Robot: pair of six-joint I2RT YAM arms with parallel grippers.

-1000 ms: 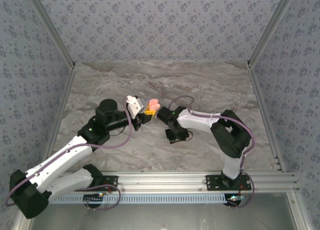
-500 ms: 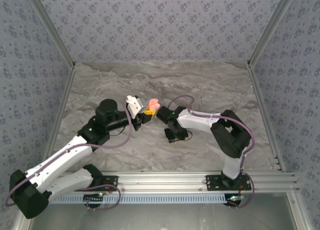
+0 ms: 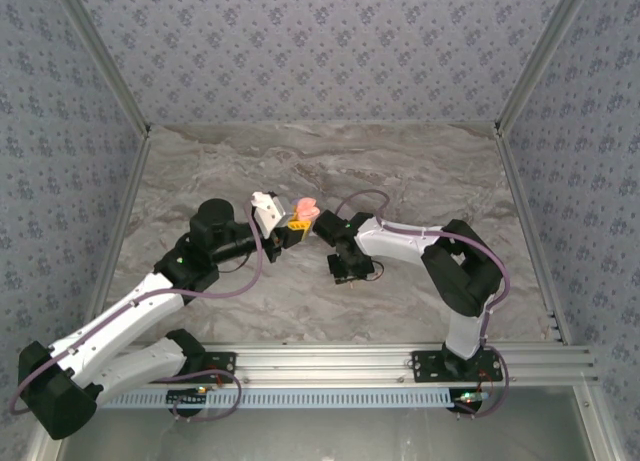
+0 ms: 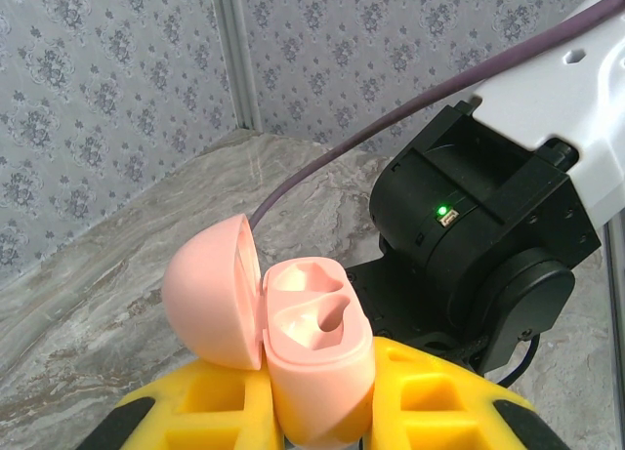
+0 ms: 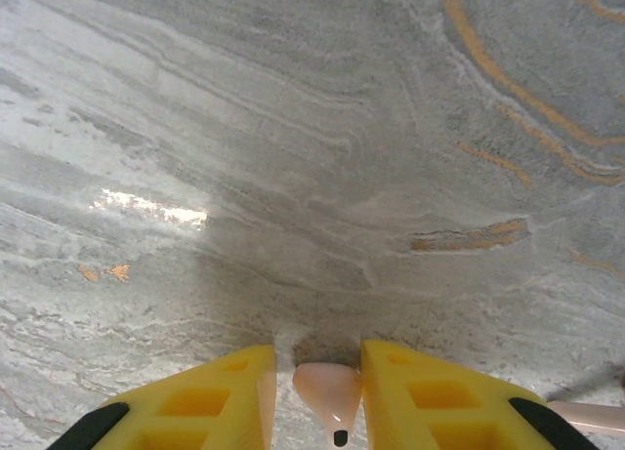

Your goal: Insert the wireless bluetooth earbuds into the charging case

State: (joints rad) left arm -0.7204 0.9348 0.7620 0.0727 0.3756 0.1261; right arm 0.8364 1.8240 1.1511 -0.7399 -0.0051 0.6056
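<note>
My left gripper point(image 3: 297, 221) is shut on the pink charging case point(image 4: 312, 352), holding it above the table near the middle. The case's lid point(image 4: 210, 294) is swung open to the left and both moulded wells are bare. In the left wrist view the yellow fingers point(image 4: 430, 391) clamp the case's lower body. My right gripper point(image 3: 346, 268) points down at the marble table just right of the case. A small pink earbud point(image 5: 328, 387) sits between its yellow fingers point(image 5: 430, 396), stem tip toward the camera. It touches the right finger, and a thin gap shows on the left side.
The marble tabletop point(image 3: 320, 161) is ringed by patterned walls point(image 3: 320, 51), with an aluminium rail point(image 3: 400, 359) along the near edge. The right arm's black wrist point(image 4: 469, 235) hangs close to the right of the held case. A pale pink strip point(image 5: 586, 416) lies at the lower right of the right wrist view.
The right gripper has edged slightly left over the table and its fingers have narrowed a little. The left arm and the case have stayed still.
</note>
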